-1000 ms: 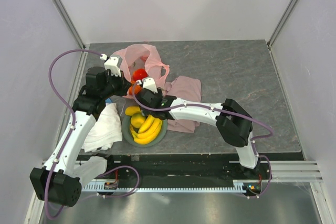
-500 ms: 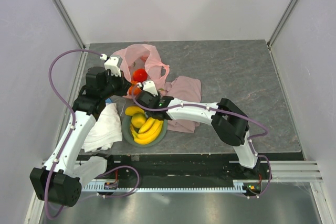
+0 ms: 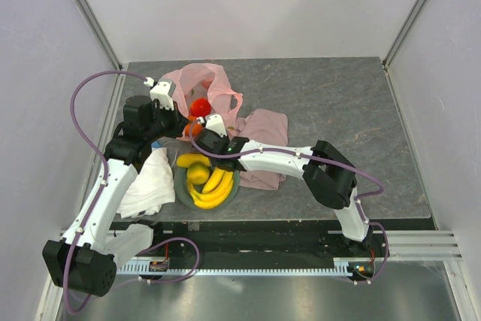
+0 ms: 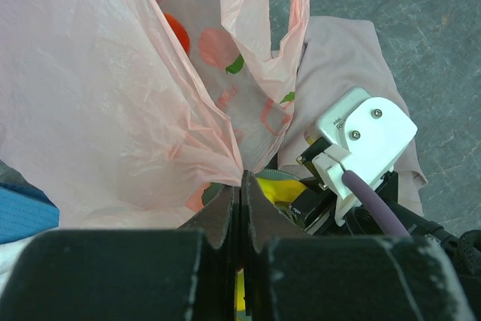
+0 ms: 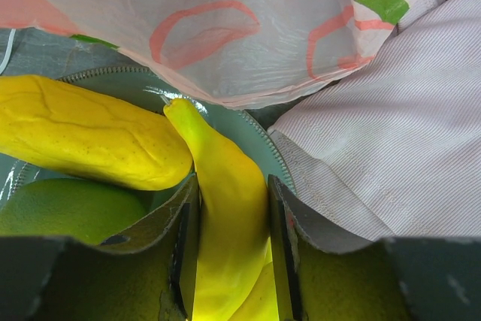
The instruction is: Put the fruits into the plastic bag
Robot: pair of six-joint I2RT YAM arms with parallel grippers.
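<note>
While both my arms lean over the far-left part of the table [image 3: 338,95]: 2 grippers, both occupied.
left gripper [image 4: 240,182]: fingers pressed together, pinching a fold of the plastic bag [image 4: 98,95] film; nothing else between them.
right gripper [image 5: 231,189]: clamped on 1 banana from the bunch of bananas [image 5: 225,261], one pad touching each side.
fruits total: 5.
on plate [image 3: 179,192]: 3 items: the bunch, 1 yellow oblong fruit [image 5: 90,140], 1 green-yellow fruit [image 5: 68,208].
bunch count: at least 3 bananas seen from above; can't split them further.
oblong fruit: lies across the far side of the plate, its end touching the banana I grip.
green-yellow fruit: just on the near side of the oblong one, left of my left-hand finger.
red fruit [image 3: 199,107]: 1, in the bag's open mouth.
tangerine [image 3: 193,130]: 1, at the bag's near edge between my two wrists, partly hidden; can't tell if it is inside.
plastic bag count: 1, beyond the plate, its film draped over the plate's far rim in the right wrist view.
handle loop [image 4: 252,35]: 1 visible in the left wrist view, lying against the pink cloth [image 4: 353,50].
cloths: 2. The pink one is right of the bag under my right forearm; the white cloth [image 3: 150,178] is left of the plate, touching it.
</note>
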